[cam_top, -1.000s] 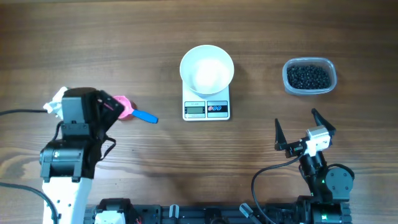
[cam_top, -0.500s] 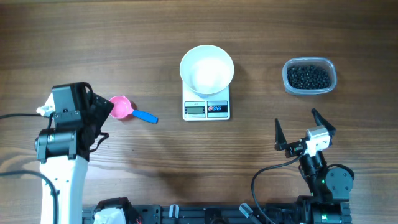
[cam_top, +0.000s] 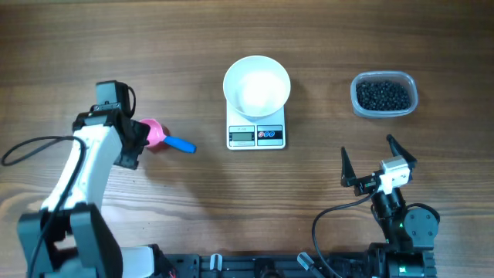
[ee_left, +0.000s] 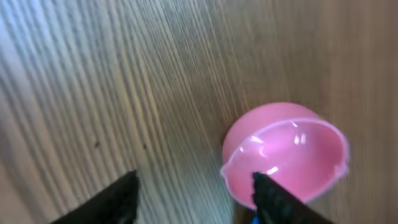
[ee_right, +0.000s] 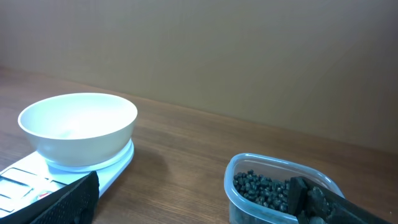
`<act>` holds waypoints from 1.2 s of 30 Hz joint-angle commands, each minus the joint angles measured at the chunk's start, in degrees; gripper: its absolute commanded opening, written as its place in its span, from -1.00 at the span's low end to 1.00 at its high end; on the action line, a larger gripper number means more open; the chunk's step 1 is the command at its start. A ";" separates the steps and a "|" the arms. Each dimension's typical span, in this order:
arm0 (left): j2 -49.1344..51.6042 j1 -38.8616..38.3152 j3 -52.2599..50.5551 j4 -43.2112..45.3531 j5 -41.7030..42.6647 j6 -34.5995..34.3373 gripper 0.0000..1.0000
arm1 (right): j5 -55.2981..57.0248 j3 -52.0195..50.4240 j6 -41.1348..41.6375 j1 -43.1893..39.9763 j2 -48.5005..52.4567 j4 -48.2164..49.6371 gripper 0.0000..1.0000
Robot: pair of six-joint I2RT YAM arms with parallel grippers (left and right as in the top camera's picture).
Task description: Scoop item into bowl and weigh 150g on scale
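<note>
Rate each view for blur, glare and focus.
Left wrist: motion-blurred, the scoop smeared, with bright glints inside it. Overhead: sharp and evenly lit, though the bowl is washed out at its middle. Right wrist: bowl and tub sharp, the near fingers soft.
</note>
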 commanded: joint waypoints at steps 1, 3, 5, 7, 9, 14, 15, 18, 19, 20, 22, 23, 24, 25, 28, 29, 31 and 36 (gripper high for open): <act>4.09 0.42 0.50 2.19 0.33 -1.18 0.15 | 0.52 -0.07 0.35 0.33 -0.52 0.15 0.99; 6.10 0.42 0.44 3.43 0.28 -1.18 0.12 | 0.52 -0.07 0.37 0.33 -0.52 0.15 0.99; 8.79 0.42 0.39 6.43 0.28 -1.18 0.12 | 0.52 -0.07 0.37 0.33 -0.52 0.15 0.99; 10.78 0.42 0.39 9.35 0.57 -1.18 -0.11 | 0.52 -0.07 0.37 0.33 -0.52 0.15 1.00; 11.61 0.42 0.39 9.92 0.72 -1.18 -0.60 | 0.52 -0.07 0.37 0.33 -0.52 0.15 1.00; 11.37 0.44 0.39 9.33 0.74 -1.11 -0.92 | 0.52 -0.07 0.33 0.33 -0.52 0.15 0.99; 10.93 0.44 0.42 9.18 0.74 -1.11 -0.92 | 0.52 -0.07 0.37 0.33 -0.52 0.15 0.99; 8.52 0.44 0.42 8.39 2.23 -0.22 -0.92 | 0.52 -0.07 0.35 0.33 -0.52 0.15 0.99; 7.67 0.44 0.42 7.65 2.25 -0.24 -0.92 | 0.52 -0.07 0.37 0.33 -0.52 0.13 1.00; 6.60 0.44 0.42 6.69 2.23 -0.24 -0.92 | 0.52 -0.07 0.37 0.33 -0.52 0.15 1.00; 5.11 0.44 0.42 4.70 2.21 -0.24 -0.92 | 0.52 -0.07 0.35 0.33 -0.52 0.15 0.99; 4.85 0.44 0.42 3.65 2.21 -0.24 -0.92 | 0.52 -0.07 0.35 0.33 -0.52 0.15 1.00; 4.85 0.44 0.42 2.82 2.19 -0.24 -0.92 | 0.52 -0.07 0.35 0.33 -0.52 0.15 1.00; 4.85 0.44 0.42 2.38 2.19 -0.24 -0.92 | 0.52 -0.07 0.35 0.33 -0.52 0.15 0.99; 4.83 0.44 0.42 1.79 2.19 -0.24 -0.92 | 0.52 -0.07 0.37 0.33 -0.52 0.13 0.99; 4.68 0.44 0.42 1.77 2.01 -0.20 -0.92 | 0.52 -0.07 0.37 0.33 -0.52 0.15 0.99; 3.61 0.44 0.42 1.81 0.87 2.64 -0.92 | 0.52 -0.07 0.37 0.33 -0.52 0.13 0.99; -2.71 0.44 0.42 1.60 -1.51 7.10 -0.92 | 0.52 -0.07 0.37 0.33 -0.52 0.13 1.00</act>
